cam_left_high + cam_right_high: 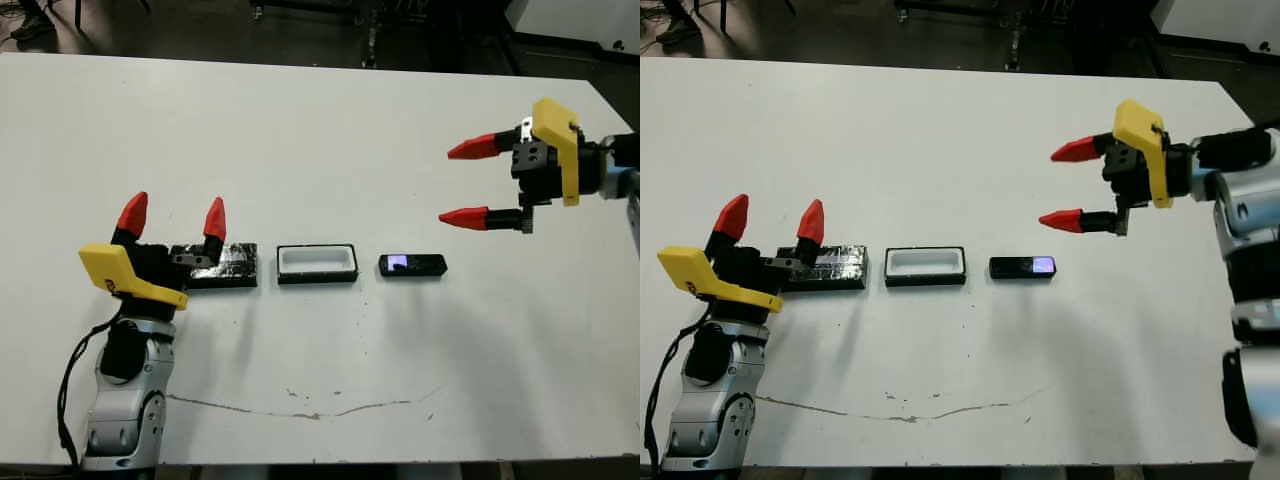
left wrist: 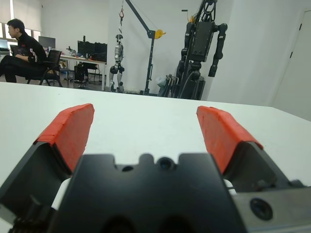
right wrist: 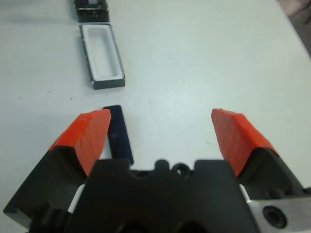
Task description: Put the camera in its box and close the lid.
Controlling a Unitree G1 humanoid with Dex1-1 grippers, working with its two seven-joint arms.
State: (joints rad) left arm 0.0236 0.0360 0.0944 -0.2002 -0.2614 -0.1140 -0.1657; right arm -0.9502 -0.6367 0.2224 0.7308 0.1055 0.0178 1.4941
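The camera (image 1: 412, 266), a slim black bar with a small bluish square near one end, lies flat on the white table right of centre. The box (image 1: 317, 263), a shallow black tray with white lining, sits uncovered just to its left. Left of that lies the glossy black lid (image 1: 228, 266), partly hidden behind my left gripper (image 1: 173, 214), which stands open over the lid's left end, fingers pointing away from me. My right gripper (image 1: 470, 184) hovers open above and right of the camera, fingers pointing left. In the right wrist view the camera (image 3: 119, 133) sits by one fingertip (image 3: 90, 132), the box (image 3: 101, 55) beyond.
Camera, box and lid lie in one row across the table's middle. A thin dark scuff line (image 1: 300, 410) marks the table near its front edge. In the left wrist view a seated person (image 2: 22, 51) and standing robots (image 2: 201, 48) show beyond the table.
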